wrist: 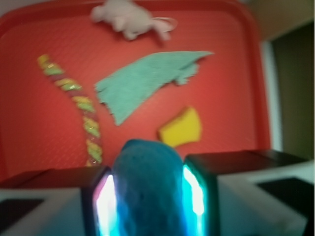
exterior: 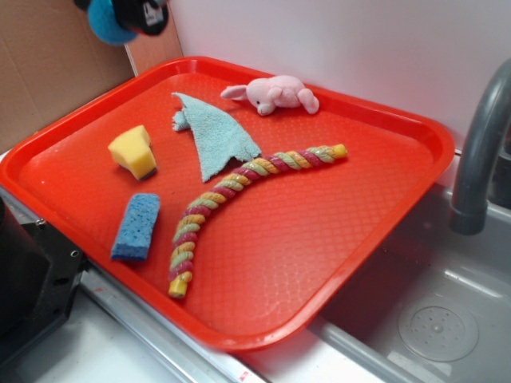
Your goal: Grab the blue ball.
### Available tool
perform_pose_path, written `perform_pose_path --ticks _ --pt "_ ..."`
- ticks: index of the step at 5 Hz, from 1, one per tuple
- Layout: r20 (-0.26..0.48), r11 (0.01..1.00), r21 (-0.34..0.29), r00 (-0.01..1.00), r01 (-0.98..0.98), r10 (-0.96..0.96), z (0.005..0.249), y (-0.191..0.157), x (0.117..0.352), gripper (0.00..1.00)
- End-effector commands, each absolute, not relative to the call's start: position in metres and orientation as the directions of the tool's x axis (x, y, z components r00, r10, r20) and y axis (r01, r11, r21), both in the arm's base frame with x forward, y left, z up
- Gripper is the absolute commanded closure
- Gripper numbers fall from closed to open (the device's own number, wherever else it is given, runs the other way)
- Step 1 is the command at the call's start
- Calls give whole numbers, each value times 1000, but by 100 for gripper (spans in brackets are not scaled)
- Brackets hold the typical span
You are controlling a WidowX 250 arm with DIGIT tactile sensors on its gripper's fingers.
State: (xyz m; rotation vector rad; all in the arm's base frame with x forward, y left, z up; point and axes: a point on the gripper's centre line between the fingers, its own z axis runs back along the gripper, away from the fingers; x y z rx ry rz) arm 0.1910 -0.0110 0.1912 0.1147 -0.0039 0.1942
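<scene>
The claw [wrist: 147, 196] is clamped on the blue ball [wrist: 147, 189]: in the wrist view the ball fills the gap between the two fingers [wrist: 98, 206], pressed on both sides, with the pads glowing against it. In the outside view the ball [exterior: 108, 22] sits high at the far left corner, above the red tray [exterior: 319, 263] and clear of it, tucked under the dark claw [exterior: 136, 12]. Judging from that, the grab looks done and the ball is held up so it touches nothing else.

The rest lies loose on the tray. A yellow sponge [exterior: 134, 151] sits on the left side, with a flat blue sponge [exterior: 136, 227] nearer. A teal cloth [exterior: 215, 134] lies spread near the middle, its tip touching a curved twisted rope toy [exterior: 231, 195]. A pink stuffed animal [exterior: 275, 94] rests at the far edge. To the right stands a grey faucet [exterior: 479, 152] over a sink [exterior: 431, 311].
</scene>
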Motion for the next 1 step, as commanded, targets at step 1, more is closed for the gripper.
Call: perform_pose_path --ticks 1 --pt "97 959 99 962 -266 256 208 -35 180 100"
